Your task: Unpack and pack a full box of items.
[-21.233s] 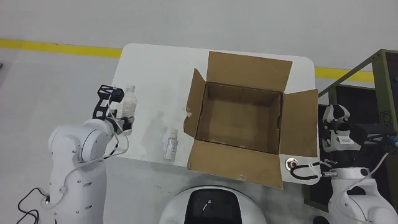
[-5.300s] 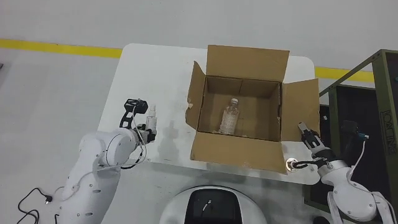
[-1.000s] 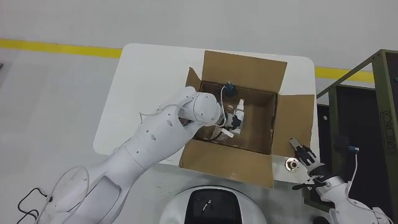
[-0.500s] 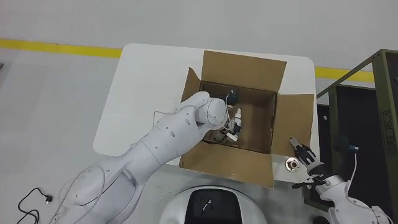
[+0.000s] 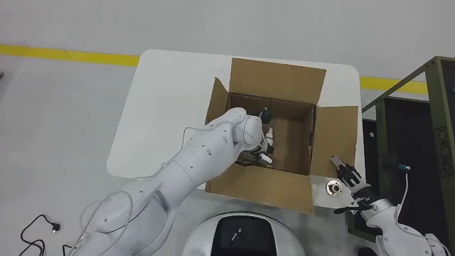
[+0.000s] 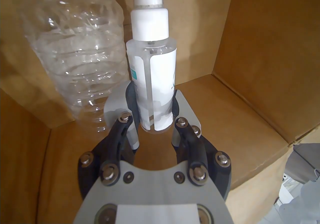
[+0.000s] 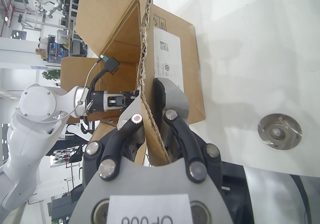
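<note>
1. The left gripper [image 6: 152, 100] is closed around the base of a white-capped spray bottle [image 6: 152, 67], holding it inside the open cardboard box [image 5: 277, 80].
2. A clear plastic bottle [image 6: 72, 50] sits just beside the spray bottle.
3. The right gripper [image 7: 149, 110] pinches the edge of a box flap [image 7: 187, 72] over the white table [image 7: 250, 35], near a metal disc [image 7: 279, 131].

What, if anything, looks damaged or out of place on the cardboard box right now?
The flap clamped in the right gripper has a ragged, torn edge with the corrugation exposed. Otherwise nothing stands out: the left gripper holds the spray bottle inside the box, beside a clear bottle.
</note>
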Controlling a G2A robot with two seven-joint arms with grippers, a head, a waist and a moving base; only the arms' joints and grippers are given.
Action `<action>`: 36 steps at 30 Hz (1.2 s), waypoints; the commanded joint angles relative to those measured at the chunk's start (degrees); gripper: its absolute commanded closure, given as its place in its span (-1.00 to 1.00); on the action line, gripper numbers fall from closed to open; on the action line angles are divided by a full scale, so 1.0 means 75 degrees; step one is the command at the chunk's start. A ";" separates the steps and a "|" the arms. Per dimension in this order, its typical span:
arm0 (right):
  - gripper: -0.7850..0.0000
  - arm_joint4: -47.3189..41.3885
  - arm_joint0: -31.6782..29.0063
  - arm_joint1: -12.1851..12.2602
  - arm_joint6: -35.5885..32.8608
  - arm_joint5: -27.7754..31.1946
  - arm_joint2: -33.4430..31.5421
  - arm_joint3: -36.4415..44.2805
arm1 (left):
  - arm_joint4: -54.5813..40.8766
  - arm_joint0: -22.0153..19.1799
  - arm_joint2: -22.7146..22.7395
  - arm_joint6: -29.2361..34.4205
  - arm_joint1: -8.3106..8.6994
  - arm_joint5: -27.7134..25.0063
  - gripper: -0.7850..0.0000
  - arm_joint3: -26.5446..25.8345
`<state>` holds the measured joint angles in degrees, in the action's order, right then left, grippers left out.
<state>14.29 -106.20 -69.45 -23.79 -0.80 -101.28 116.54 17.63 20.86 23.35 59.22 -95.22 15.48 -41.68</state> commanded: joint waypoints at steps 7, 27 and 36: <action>1.00 -0.0013 0.0054 0.0009 -0.0023 0.0015 0.0019 -0.0028 | 0.0091 -0.0128 0.0018 -0.0036 -0.0228 -0.0035 0.90 0.0534; 1.00 -0.0198 0.0159 0.0051 -0.0388 0.0048 -0.0015 -0.0212 | 0.0100 -0.0487 0.0867 0.0135 -0.0122 -0.0357 -1.00 0.0006; -1.00 -0.0194 0.0185 0.0081 -0.0455 0.0048 -0.0155 -0.0162 | 0.1103 0.0240 0.1999 0.0747 0.0762 -0.0544 -1.00 -0.2849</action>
<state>12.47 -104.71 -68.87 -27.47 -0.53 -102.27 115.02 24.01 21.12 36.83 64.40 -90.65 11.23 -58.69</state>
